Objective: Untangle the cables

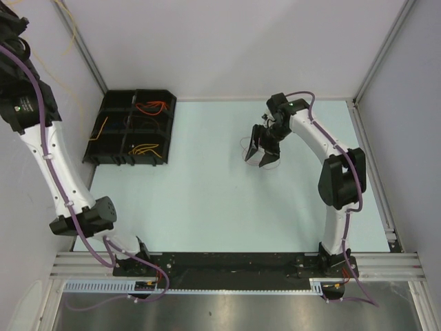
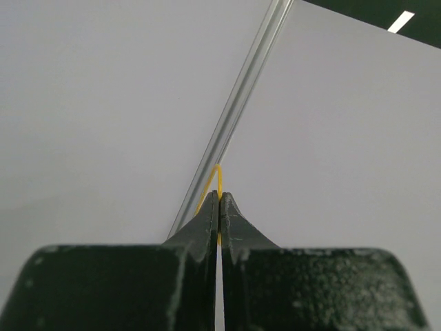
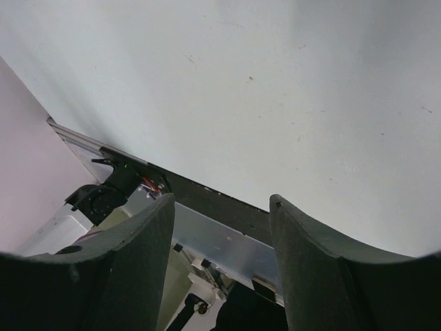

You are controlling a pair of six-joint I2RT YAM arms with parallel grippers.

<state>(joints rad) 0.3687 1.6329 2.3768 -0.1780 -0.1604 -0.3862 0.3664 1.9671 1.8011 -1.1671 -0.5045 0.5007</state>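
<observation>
my two arms are built alike, the left arm and the right arm: smooth white shells between chunky black joint housings. a thick purple hose runs the length of each. the black housing at the far end of my left arm carries small white print. my left fingers are dark and matte, flecked with pale scuffs, and taper to thin tips. my right fingers are broad, black and curved.
</observation>
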